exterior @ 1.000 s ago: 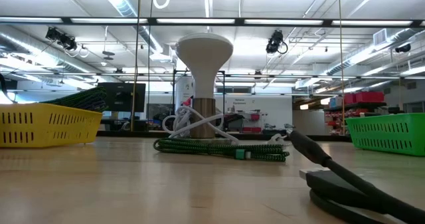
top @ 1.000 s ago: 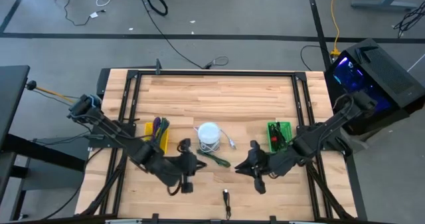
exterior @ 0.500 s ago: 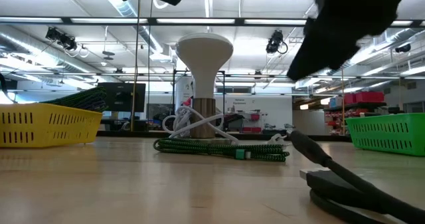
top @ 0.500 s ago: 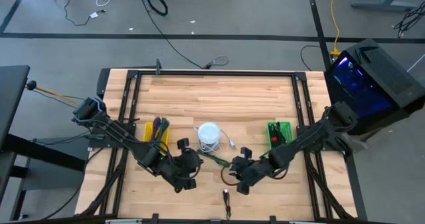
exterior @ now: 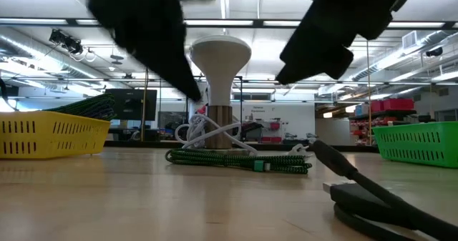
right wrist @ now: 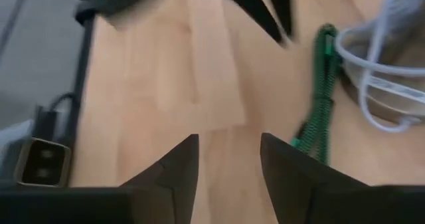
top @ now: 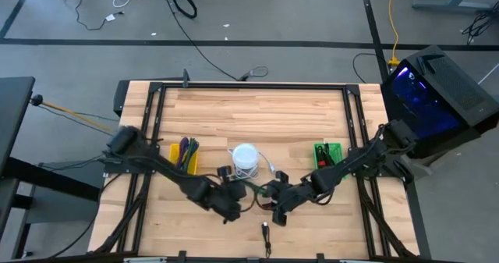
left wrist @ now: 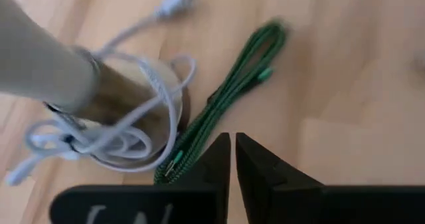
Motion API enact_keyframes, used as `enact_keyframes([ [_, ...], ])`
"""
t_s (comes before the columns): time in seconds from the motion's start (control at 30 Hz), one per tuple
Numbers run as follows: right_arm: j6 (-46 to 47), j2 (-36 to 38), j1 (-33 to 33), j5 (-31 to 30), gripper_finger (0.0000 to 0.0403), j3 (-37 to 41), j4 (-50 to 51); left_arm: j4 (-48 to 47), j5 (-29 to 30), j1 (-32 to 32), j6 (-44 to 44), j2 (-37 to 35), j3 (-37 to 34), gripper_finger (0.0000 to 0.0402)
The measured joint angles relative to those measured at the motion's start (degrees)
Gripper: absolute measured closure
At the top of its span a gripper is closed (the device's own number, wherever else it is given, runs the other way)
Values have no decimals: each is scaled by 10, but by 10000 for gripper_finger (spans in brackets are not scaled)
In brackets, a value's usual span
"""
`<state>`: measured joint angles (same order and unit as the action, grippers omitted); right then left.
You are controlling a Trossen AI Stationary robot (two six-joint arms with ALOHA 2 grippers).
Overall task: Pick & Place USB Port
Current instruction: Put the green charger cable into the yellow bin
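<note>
Change: right gripper swung inward to mid-table, jaws now parted and empty | left gripper moved in alongside, fingers pinched together, nothing held | USB port untouched on wood near front edge | pick not yet begun.

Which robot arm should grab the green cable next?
Probably the right. The right gripper is open, with the green cable just ahead of its fingers. The left gripper is also close to it, but shut.
</note>
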<state>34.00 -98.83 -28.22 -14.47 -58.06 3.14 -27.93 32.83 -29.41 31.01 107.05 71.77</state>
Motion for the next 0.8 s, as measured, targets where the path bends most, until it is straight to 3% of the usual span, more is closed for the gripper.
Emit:
enact_keyframes([
  [0.23, -6, 1, -11, 21, 240, 0, -36, 15, 16, 24, -7, 86, 0, 318],
  [0.5, -11, 1, -16, 21, 240, 0, -45, 81, 7, 29, -67, 101, 0, 234],
  [0.8, -11, 1, -18, 21, 240, 0, -45, 122, 24, 28, -124, 102, 0, 214],
])
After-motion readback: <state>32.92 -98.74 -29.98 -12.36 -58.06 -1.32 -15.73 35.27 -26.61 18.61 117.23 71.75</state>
